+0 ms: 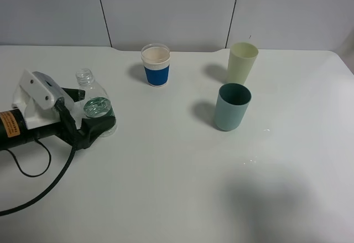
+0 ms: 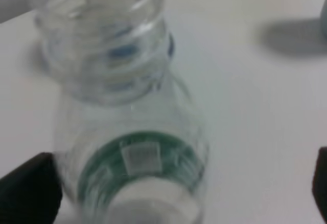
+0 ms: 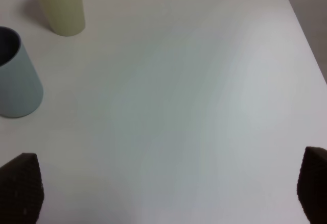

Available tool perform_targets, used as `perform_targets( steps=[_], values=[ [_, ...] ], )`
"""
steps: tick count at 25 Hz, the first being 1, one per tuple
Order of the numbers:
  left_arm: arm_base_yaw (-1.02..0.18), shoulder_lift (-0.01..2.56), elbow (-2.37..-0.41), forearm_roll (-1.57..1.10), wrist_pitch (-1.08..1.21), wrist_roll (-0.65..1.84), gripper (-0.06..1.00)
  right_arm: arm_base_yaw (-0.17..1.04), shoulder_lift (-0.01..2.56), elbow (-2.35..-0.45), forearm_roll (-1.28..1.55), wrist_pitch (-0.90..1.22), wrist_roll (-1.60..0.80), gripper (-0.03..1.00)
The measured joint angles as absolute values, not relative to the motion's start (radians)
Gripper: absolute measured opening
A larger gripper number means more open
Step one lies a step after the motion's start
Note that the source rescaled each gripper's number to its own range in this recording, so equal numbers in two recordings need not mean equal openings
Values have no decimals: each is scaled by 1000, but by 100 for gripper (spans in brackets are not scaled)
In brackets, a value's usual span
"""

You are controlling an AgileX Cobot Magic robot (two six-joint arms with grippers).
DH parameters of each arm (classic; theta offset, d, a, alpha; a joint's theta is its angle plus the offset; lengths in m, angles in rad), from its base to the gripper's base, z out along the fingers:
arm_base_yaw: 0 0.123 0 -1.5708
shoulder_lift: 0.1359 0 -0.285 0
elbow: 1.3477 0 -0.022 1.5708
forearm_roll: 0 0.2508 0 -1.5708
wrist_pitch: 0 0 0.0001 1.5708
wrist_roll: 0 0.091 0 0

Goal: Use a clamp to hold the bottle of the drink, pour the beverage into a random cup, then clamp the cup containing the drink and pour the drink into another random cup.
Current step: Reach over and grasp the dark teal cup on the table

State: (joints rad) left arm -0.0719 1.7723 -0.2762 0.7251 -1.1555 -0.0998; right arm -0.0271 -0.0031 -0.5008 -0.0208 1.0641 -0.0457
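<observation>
bottle (image 1: pixel 94 102) upright at 9 o'clock on table (image 1: pixel 166 187).
left jaws wide open around it; right jaws open, empty.

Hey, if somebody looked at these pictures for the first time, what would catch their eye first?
Probably the clear uncapped bottle at the table's left, standing between the open jaws of the left gripper. Next, three cups farther right: a blue-sleeved paper cup at the back, a pale yellow cup, and a teal cup just in front of it.
</observation>
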Motion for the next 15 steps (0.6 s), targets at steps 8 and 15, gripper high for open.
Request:
perform_targets(
  steps=[8, 15],
  values=[
    [-72, 1525, -140, 636, -1042, -133, 99, -27, -3, -501, -21, 1064, -46, 100],
    [-72, 1242, -132, 555, -858, -259, 100, -27, -3, -501, -21, 1064, -46, 100]
  ],
)
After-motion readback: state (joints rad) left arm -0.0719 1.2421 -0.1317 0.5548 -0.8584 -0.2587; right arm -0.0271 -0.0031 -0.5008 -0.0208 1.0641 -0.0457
